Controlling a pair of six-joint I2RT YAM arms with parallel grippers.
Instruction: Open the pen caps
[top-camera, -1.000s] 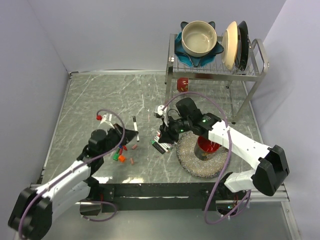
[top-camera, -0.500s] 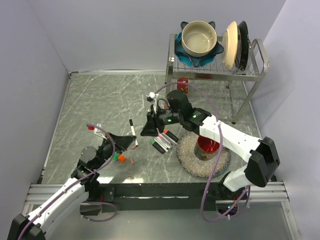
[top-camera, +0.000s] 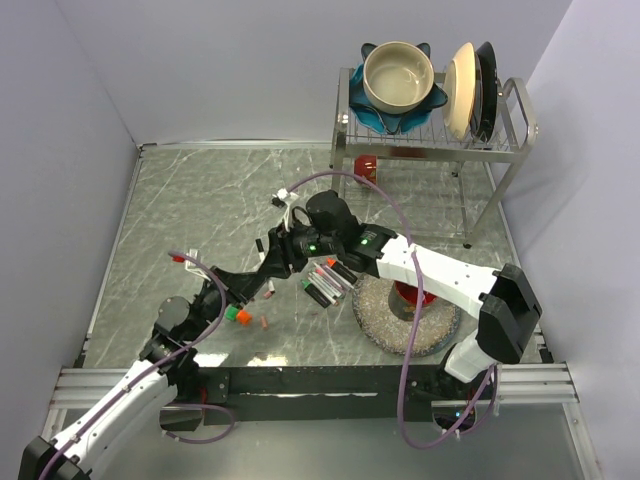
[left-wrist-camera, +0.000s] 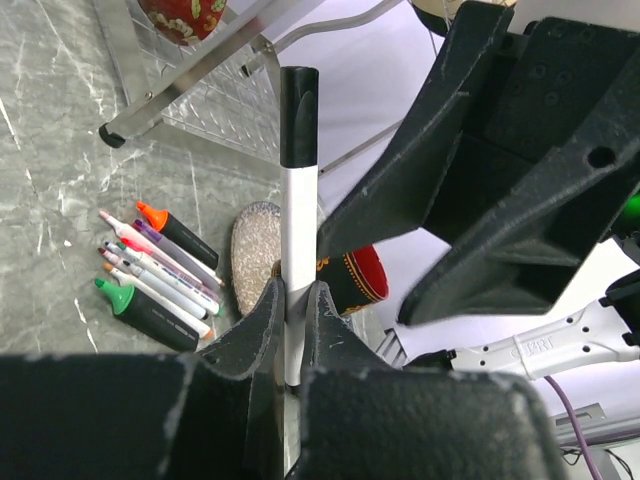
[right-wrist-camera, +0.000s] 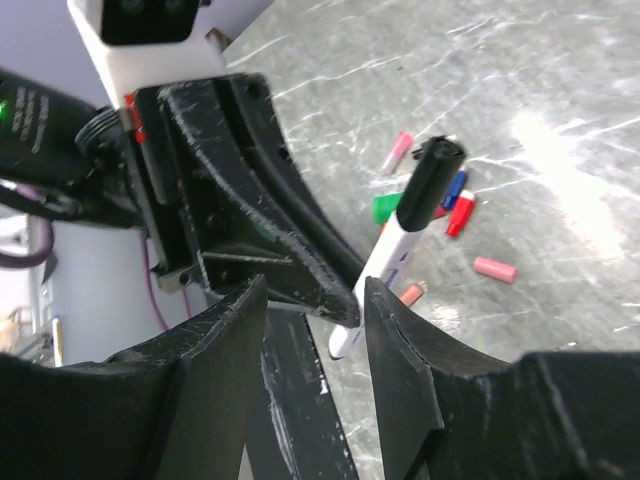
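Between my two arms, well above the table (top-camera: 190, 200), my left claw (left-wrist-camera: 290, 300) pinches the white marker (left-wrist-camera: 297, 230) low on its barrel. It holds it roughly level, so the black cap (left-wrist-camera: 298, 115) stands free for pulling. My right claw (right-wrist-camera: 312, 290) faces it, jaws parted, empty, not yet on the cap. Loose caps (right-wrist-camera: 386, 208) lie below. I judge the air beyond the cap open for a straight pull; the marker pile (left-wrist-camera: 150, 265) and dish rack (top-camera: 520, 110) sit well apart.

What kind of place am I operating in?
Likely a staged kitchen-style test cell: a marble-look tabletop boxed by plain walls, with a dish rack holding a bowl and plates.
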